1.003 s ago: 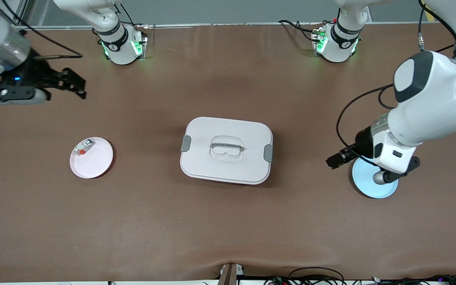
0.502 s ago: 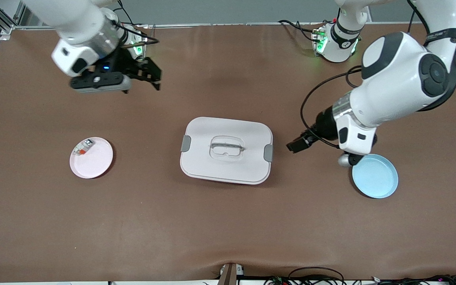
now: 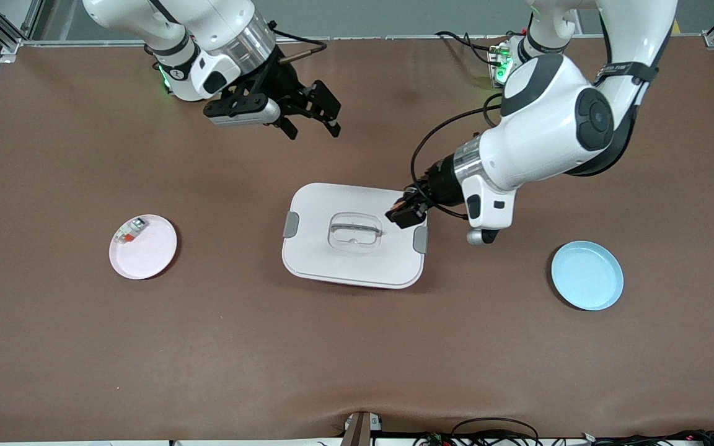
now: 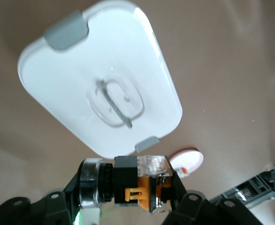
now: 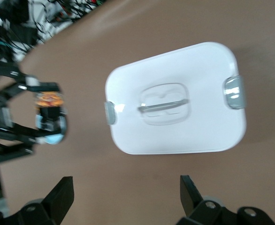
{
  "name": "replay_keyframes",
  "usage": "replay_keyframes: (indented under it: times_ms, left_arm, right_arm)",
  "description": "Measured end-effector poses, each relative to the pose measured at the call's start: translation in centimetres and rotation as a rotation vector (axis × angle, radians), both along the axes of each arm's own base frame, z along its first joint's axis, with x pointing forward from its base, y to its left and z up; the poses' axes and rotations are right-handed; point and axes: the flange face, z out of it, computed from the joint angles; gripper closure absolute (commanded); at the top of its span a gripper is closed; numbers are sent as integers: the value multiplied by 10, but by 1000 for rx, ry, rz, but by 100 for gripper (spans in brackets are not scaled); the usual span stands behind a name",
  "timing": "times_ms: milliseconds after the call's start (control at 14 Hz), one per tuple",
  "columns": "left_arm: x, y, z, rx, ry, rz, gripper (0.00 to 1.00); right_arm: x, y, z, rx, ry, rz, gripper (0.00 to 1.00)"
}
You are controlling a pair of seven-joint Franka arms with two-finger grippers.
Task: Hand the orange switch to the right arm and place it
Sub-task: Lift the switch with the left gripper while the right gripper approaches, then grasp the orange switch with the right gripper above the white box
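Note:
The orange switch (image 4: 140, 186), a small black block with an orange band and a clear cap, sits crosswise between the fingers of my left gripper (image 4: 128, 190), which is shut on it. In the front view the left gripper (image 3: 403, 214) hangs with the switch (image 3: 400, 205) over the white box's edge toward the left arm's end. My right gripper (image 3: 313, 116) hovers open and empty over the brown table between the box and the right arm's base. In the right wrist view its fingers (image 5: 62, 194) stand wide apart, with the switch (image 5: 48, 101) seen farther off.
A white lidded box (image 3: 357, 263) with grey clips and a recessed handle stands mid-table. A pink plate (image 3: 152, 254) toward the right arm's end carries a white-grey part with a red-orange end (image 3: 129, 231). A light blue plate (image 3: 586, 275) lies toward the left arm's end.
Both arms swung toward the table's middle. The left gripper carried the switch from over the blue plate to the box's edge. The right gripper came in from the table's end, still open.

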Motion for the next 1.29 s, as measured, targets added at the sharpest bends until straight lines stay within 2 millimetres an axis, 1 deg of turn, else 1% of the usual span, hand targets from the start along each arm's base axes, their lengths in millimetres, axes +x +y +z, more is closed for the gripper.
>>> replay_keyframes:
  times_ms: [143, 358, 573, 860, 1003, 1290]
  left_arm:
    - [0, -9, -4, -84, 63, 32, 100]
    - [-2, -17, 1, -174, 109, 70, 100]
    - [-9, -33, 0, -219, 150, 88, 100]
    - [-17, -50, -7, -222, 166, 74, 100]
    - [-17, -51, -10, -223, 169, 74, 100]
    - [-17, -52, -10, -223, 169, 73, 100]
  right_arm:
    - [3, 0, -5, 63, 0, -47, 0]
    - [11, -3, -11, 140, 34, -101, 0]
    - [22, 1, -27, 152, 33, -125, 0]
    - [38, 10, -46, 148, 35, -139, 0]
    - [48, 12, -51, 147, 36, -146, 0]
    - [58, 23, -59, 145, 39, -142, 0]
